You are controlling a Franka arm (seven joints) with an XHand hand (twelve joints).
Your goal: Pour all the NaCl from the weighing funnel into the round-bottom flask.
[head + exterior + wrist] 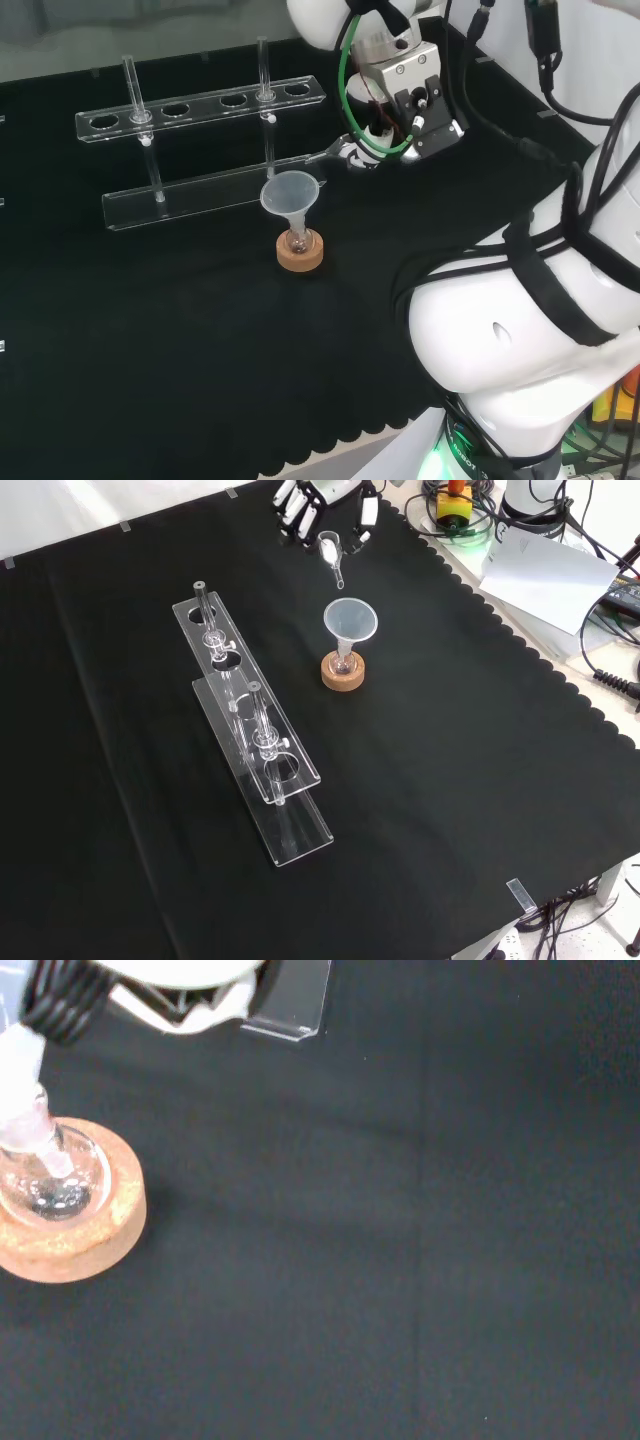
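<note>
Head view: my hand (385, 135) pinches the weighing funnel (330, 155), right of and beyond the funnel (292, 193) in the flask (297, 242); the pour looks unstarted. Front view: next I'd bring its spout above the funnel and tip. Wrist view: whether salt lies in the flask, I can't tell.

Even, bright overhead light on matte black cloth; little glare.

Soft faint shadows beside the cork ring (70, 1215) in the wrist view. Small glints on the clear rack (255, 730) and funnel (290, 195). Blurred white hand (150, 985) close to the wrist lens. Slightly washed paper (545, 565) at the front view's edge.
</note>
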